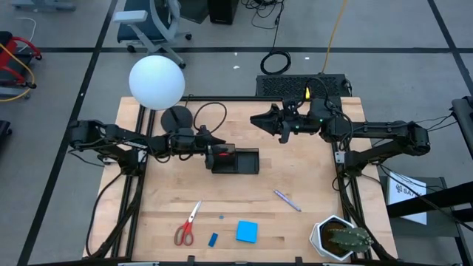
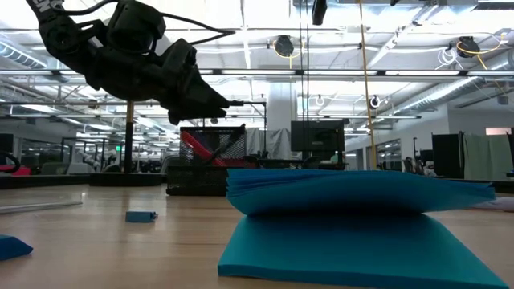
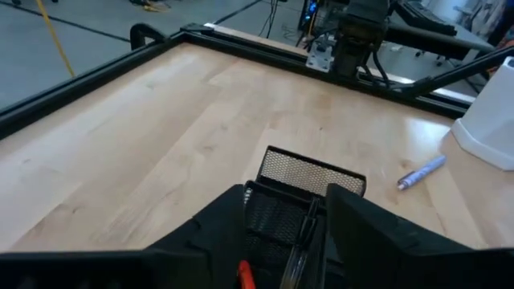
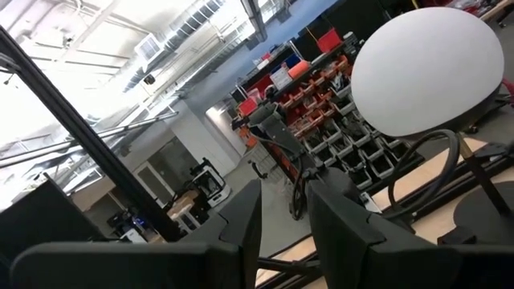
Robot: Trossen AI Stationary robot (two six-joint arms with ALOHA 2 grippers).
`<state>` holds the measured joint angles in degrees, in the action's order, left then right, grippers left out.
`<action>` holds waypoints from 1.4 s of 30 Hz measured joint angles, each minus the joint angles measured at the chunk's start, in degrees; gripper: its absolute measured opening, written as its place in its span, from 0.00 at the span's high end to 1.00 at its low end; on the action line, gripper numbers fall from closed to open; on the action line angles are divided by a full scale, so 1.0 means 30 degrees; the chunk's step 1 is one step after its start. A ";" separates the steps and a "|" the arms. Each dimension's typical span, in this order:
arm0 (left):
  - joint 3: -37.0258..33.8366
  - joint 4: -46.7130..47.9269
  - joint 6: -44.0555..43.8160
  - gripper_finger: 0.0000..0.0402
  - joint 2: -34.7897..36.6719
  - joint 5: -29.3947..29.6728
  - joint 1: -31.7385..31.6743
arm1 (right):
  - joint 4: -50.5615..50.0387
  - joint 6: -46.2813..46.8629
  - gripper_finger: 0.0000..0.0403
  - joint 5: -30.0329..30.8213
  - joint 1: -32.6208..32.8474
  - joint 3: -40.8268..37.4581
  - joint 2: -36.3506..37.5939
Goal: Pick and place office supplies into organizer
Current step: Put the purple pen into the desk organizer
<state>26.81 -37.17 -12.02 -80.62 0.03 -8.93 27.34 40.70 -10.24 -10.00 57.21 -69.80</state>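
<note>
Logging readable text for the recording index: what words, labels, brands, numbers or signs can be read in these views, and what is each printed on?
No text can be read in any view.
White sheet of paper beside the table's right edge: dark printed marks, too small to read.
Red and white storage bins in the room behind: no legible labels.
Purple pen, blue square notepad and black mesh organizer: no print visible.

One organizer point(image 1: 235, 160), one scissors point(image 1: 188, 224), one notepad point(image 1: 247, 232), one eraser point(image 1: 213, 239), one pen point(image 1: 287, 200)
</note>
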 joint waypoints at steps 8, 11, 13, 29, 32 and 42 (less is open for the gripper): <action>0.0016 -0.1366 -0.2376 0.48 0.0000 -0.0613 0.0000 | -0.0395 -0.0289 0.77 -0.0007 -0.0007 0.0000 0.0000; 0.0283 -0.1706 -0.3356 0.49 0.0000 -0.0799 0.0031 | -0.0783 -0.0303 0.77 -0.0040 -0.0007 0.0000 0.0000; 0.0569 -0.2116 -0.3681 0.49 0.0000 -0.1202 0.0029 | -0.1130 -0.0282 0.77 -0.0143 -0.0001 0.0000 0.0000; 0.6364 -0.0185 -0.3013 0.52 0.0022 -0.2439 0.1027 | -0.5458 -0.0951 0.77 -0.1645 0.1545 0.1393 0.0993; 0.7580 0.1205 -0.2546 0.53 0.0022 -0.2680 0.1027 | -0.7863 -0.1601 0.77 -0.1593 0.2139 0.2855 0.1086; 1.1631 0.6186 0.0279 0.51 0.0839 -0.2658 0.0937 | -1.9479 -0.3149 0.77 0.1465 0.4989 0.7415 0.1056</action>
<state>61.70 -18.61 -11.18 -78.10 -7.94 -6.12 -31.10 31.25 -5.84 4.97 79.46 -66.63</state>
